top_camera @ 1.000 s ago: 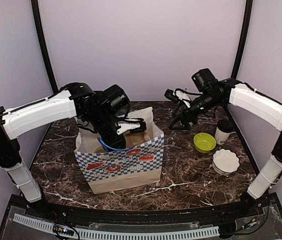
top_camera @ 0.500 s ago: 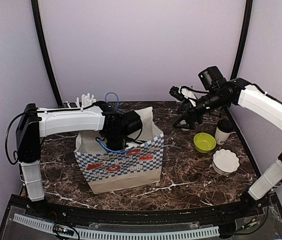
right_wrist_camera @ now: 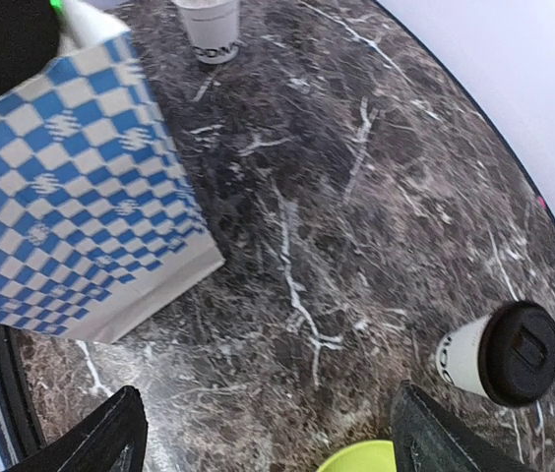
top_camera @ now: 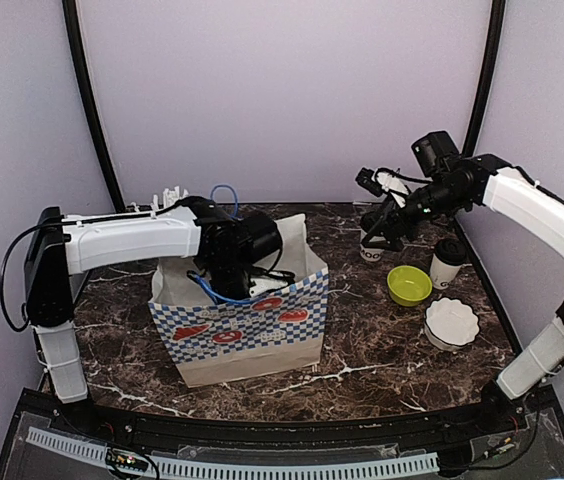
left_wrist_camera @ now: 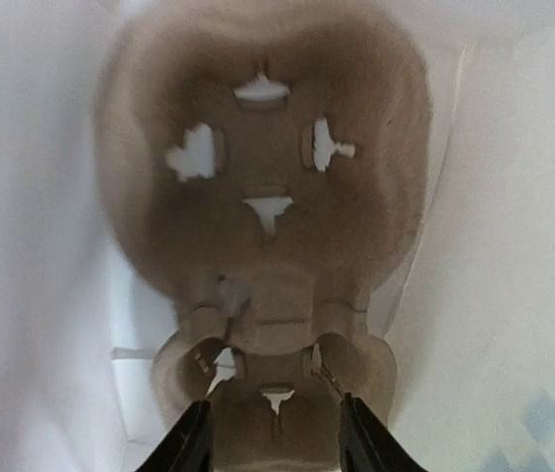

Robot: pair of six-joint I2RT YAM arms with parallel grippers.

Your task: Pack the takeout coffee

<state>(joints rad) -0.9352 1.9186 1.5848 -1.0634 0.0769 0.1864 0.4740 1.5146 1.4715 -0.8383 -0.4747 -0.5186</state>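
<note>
Coffee cup [right_wrist_camera: 499, 354], white with a black lid, stands beside green bowl [top_camera: 409, 285] on marble table [top_camera: 362, 350]; its black lettering is unreadable. Second cup [top_camera: 370, 250] sits near the right gripper [right_wrist_camera: 270, 393], whose fingers are spread wide and empty. Left gripper [left_wrist_camera: 276, 403] is parted over pulp carrier [left_wrist_camera: 268, 246] inside checkered bag [top_camera: 252, 325].

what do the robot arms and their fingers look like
The left arm and right arm match: white shell links joined by black joints, with black wrists. A blue bag handle loops beside the left wrist, and a black cable curves along that arm's lower link. The left fingers and right fingers are dark and wedge-shaped.
</note>
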